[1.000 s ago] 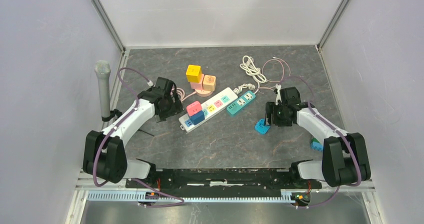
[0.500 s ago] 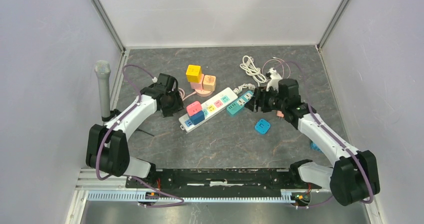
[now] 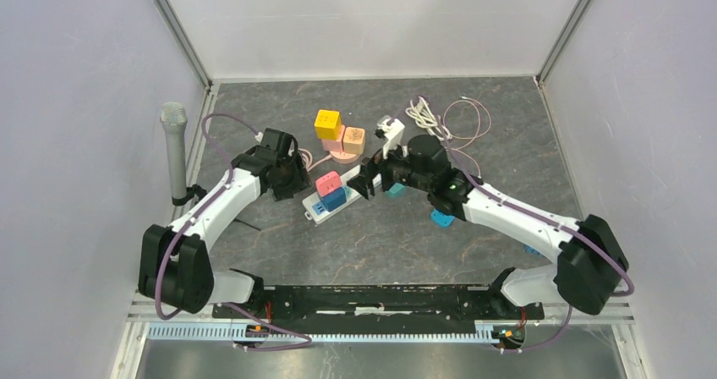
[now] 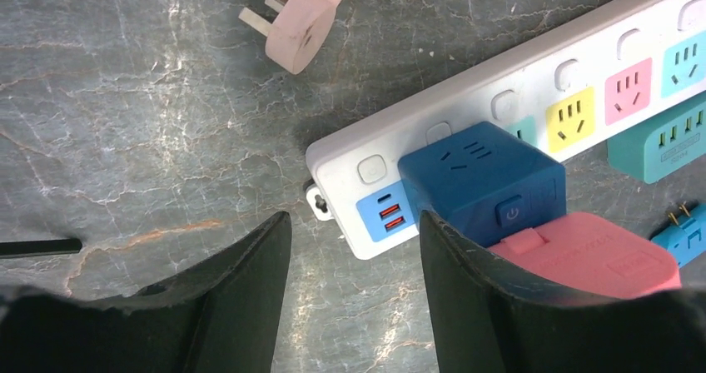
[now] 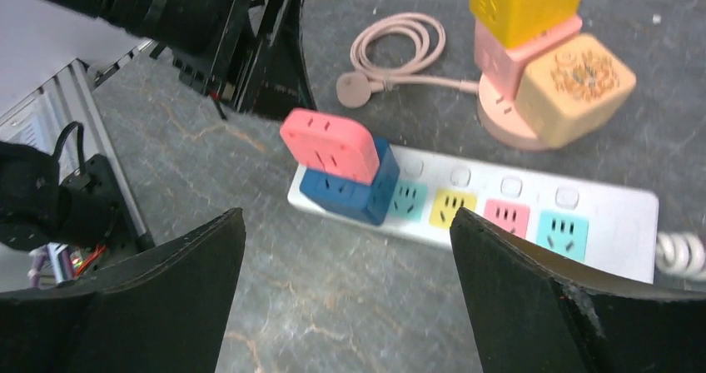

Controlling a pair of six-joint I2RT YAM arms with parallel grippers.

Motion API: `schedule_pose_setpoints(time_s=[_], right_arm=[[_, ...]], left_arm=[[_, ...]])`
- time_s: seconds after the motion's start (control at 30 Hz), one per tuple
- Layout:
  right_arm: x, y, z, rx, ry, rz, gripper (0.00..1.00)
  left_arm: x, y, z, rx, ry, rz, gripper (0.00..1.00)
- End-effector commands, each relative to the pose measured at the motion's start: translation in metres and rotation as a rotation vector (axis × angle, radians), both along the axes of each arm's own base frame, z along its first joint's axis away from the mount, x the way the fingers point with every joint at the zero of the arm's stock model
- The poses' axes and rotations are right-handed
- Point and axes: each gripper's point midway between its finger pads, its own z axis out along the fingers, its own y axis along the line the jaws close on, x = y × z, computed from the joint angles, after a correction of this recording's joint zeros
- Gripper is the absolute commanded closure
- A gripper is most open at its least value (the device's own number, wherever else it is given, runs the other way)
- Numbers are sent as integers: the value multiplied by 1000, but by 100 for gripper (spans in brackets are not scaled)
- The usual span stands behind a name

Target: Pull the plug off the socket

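A white power strip (image 3: 316, 213) with coloured sockets lies slantwise at the table's middle. A blue cube plug (image 3: 333, 199) sits in its near-left end, and a pink adapter (image 3: 328, 182) is stacked on it. My left gripper (image 3: 296, 180) is open and empty just left of that end. In the left wrist view the strip (image 4: 533, 90), blue plug (image 4: 479, 181) and pink adapter (image 4: 583, 256) lie close to my right finger, with the gripper (image 4: 354, 219) over the strip's end. My right gripper (image 3: 365, 184) is open and empty, above the strip (image 5: 608, 202), facing the blue plug (image 5: 345, 190) and pink adapter (image 5: 329, 144).
A grey microphone (image 3: 175, 151) stands at the left wall. A stack of yellow, pink and tan cubes (image 3: 338, 134) sits behind the strip, with a pink round plug (image 4: 295, 19) beside it. A teal strip (image 4: 666, 136), a loose blue plug (image 3: 441, 218) and white coiled cable (image 3: 427, 117) lie right.
My right arm swung left, from beside the loose blue plug to above the white strip. My left gripper shifted slightly near the strip's end.
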Motion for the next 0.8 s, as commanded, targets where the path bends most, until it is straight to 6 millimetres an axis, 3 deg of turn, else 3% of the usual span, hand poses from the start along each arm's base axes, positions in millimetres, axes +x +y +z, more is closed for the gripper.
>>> schedule_pose_setpoints(time_s=[0.0,0.17,0.43,0.63,0.77], right_arm=[[26,27,31,12,-167,-67,2],[32,42,27,-64,-235,-227,2],[20,82,5,-126,-225,-177,2],[26,89,-14,-181,-210,-200,2],[22,99,-22,-185,-205,-147,2]], left_arm=[[-5,6,9,0,-50,34,34],[-16,5,9,-34,-50,54,32],[-23,8,8,-53,-80,85,30],[-24,7,8,-63,-77,83,30],[-26,-8,16,-139,-105,15,29]])
